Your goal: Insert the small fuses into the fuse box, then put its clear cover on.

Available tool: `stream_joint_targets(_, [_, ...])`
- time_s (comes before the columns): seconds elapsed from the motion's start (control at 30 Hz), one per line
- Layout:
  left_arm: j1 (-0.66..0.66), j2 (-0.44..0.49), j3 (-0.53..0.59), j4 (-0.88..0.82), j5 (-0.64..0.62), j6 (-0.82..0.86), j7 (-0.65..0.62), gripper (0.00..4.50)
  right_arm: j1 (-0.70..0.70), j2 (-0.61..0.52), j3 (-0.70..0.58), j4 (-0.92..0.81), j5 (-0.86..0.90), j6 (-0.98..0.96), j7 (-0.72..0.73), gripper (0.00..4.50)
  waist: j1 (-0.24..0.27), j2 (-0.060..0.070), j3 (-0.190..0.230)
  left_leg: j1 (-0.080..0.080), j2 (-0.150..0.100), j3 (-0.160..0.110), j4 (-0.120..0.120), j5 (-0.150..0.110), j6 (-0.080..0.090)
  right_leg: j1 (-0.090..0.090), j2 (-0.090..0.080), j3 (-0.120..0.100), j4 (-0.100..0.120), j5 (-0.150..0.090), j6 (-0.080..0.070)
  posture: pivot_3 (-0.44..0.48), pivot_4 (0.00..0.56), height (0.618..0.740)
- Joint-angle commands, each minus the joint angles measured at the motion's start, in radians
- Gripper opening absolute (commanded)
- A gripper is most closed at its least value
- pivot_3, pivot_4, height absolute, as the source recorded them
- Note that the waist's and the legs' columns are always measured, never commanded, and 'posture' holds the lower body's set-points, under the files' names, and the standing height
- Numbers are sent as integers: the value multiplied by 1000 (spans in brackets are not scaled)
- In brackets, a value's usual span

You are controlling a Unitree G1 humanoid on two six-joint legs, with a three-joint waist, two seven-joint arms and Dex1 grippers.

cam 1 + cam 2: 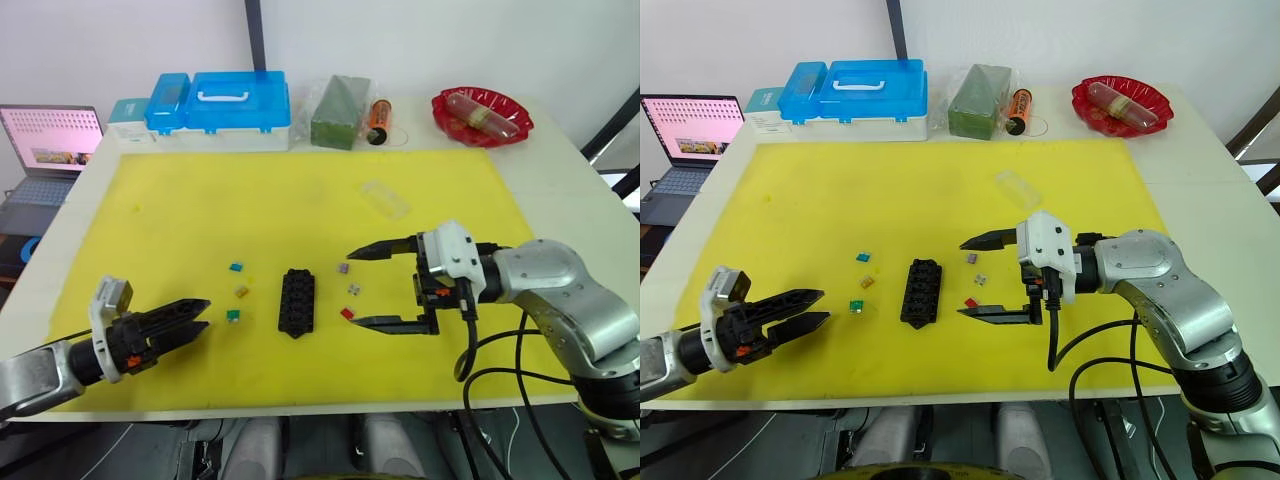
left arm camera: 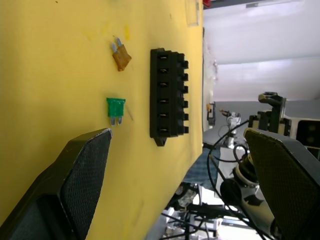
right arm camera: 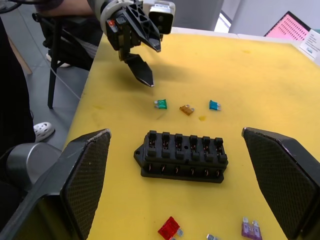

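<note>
The black fuse box [image 1: 297, 301] lies empty on the yellow mat [image 1: 300, 190]. Left of it lie a blue fuse [image 1: 236, 267], an orange fuse [image 1: 241, 291] and a green fuse [image 1: 233, 315]. On its right lie a purple fuse [image 1: 343, 268], a grey fuse [image 1: 353, 289] and a red fuse [image 1: 347, 313]. The clear cover [image 1: 385, 199] rests farther back on the mat. My left gripper [image 1: 203, 314] is open and empty, just left of the green fuse. My right gripper [image 1: 355, 288] is wide open, its fingers spanning the three right-hand fuses.
Along the table's back edge stand a blue-lidded case [image 1: 220, 105], a wrapped green block [image 1: 341, 110], an orange cylinder [image 1: 378, 118] and a red dish [image 1: 481, 115]. A laptop [image 1: 50, 140] sits off the table at the far left.
</note>
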Motion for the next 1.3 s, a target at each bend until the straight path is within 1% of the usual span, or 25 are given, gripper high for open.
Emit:
stream_joint_targets(0.03, [-11, -11, -5, -1, -19, -6, 23, 4458, -10, -5, -22, -41, 19, -1, -2, 4500, 0, 0, 0, 0, 0, 0, 0, 0, 0, 0, 0, 0, 0, 0, 0, 0, 150, 740])
stream_joint_targets(0.33, [-56, -59, -49, 4, -19, -19, 78, 4458, -10, -13, -28, -53, 28, 12, -2, 4500, 2, 0, 0, 0, -1, 0, 0, 0, 0, 0, -2, 0, 0, 0, 0, 0, 150, 740])
stream_joint_targets(0.7, [-80, -66, -79, 21, -19, -36, 123, 4458, -20, -14, -28, -51, 27, 19, 0, 4500, 4, 1, 0, 0, -2, 0, 0, 0, 0, 1, -2, 0, -1, 0, 0, 0, 150, 740])
stream_joint_targets(0.93, [-102, -95, -117, 14, -19, -54, 157, 4458, -25, -13, -26, -44, 21, 16, 0, 4500, 13, 2, -1, 0, -3, 0, 0, 0, -1, 1, -3, 0, -1, 0, 0, 0, 150, 740])
stream_joint_targets(1.07, [-104, -101, -129, 15, -18, -66, 166, 4458, -26, -15, -28, -43, 20, 16, 1, 4500, 23, 2, -1, 0, -3, 0, 0, 1, -1, 1, -3, 0, -1, 0, 0, 0, 150, 740])
stream_joint_targets(1.3, [-113, -110, -151, 16, 8, -70, 163, 4458, -24, -20, -32, -45, 22, 16, 2, 4500, 24, 4, -2, 0, -3, 0, 0, 1, -1, 2, -3, 0, -2, 0, 0, 0, 150, 740])
